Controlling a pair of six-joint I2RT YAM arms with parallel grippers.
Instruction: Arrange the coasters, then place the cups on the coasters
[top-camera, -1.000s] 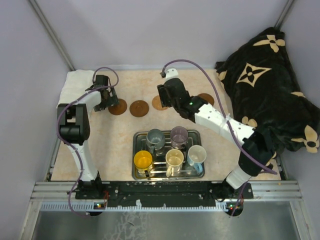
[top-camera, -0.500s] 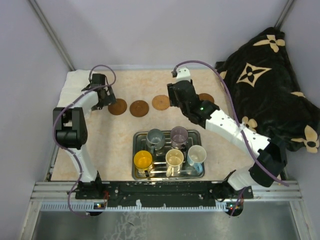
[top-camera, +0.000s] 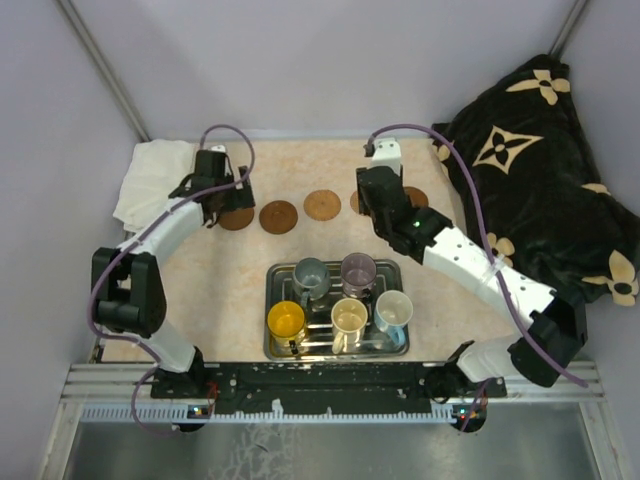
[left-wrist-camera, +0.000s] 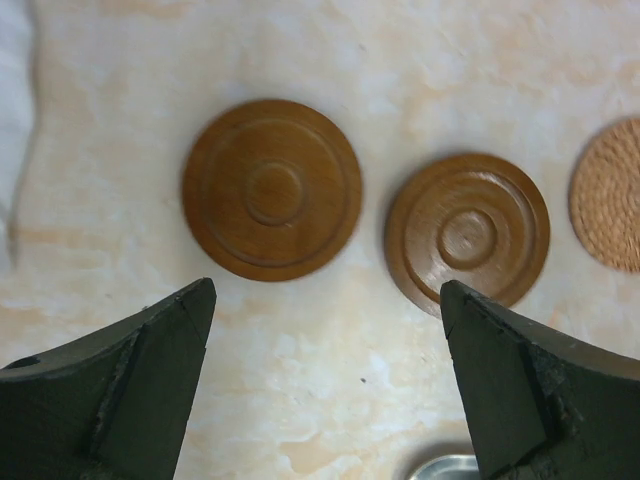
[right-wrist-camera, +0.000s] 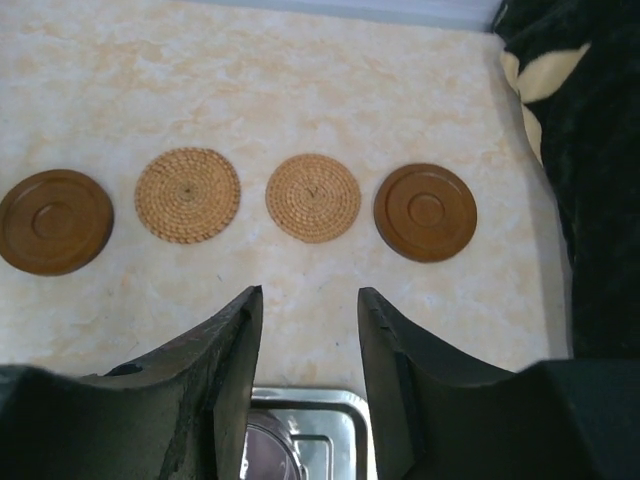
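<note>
Metal tray (top-camera: 385, 266) at near centre holds five cups (top-camera: 349, 317), handles hard to make out. Beyond, a row of round coasters (right-wrist-camera: 313, 197): two woven, the rest ringed wood. From above, one sits mostly hidden under right gripper (right-wrist-camera: 305, 295), fingers part-spread, empty. Left gripper (left-wrist-camera: 328, 290) spread wide, empty.

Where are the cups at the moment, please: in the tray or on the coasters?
In the tray: all five cups stand upright inside it; the coasters beyond it lie bare.

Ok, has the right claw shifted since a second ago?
Yes. Against the fixed tray in the top view, the right claw has moved rightward, uncovering the woven coaster it overlapped before.
</note>
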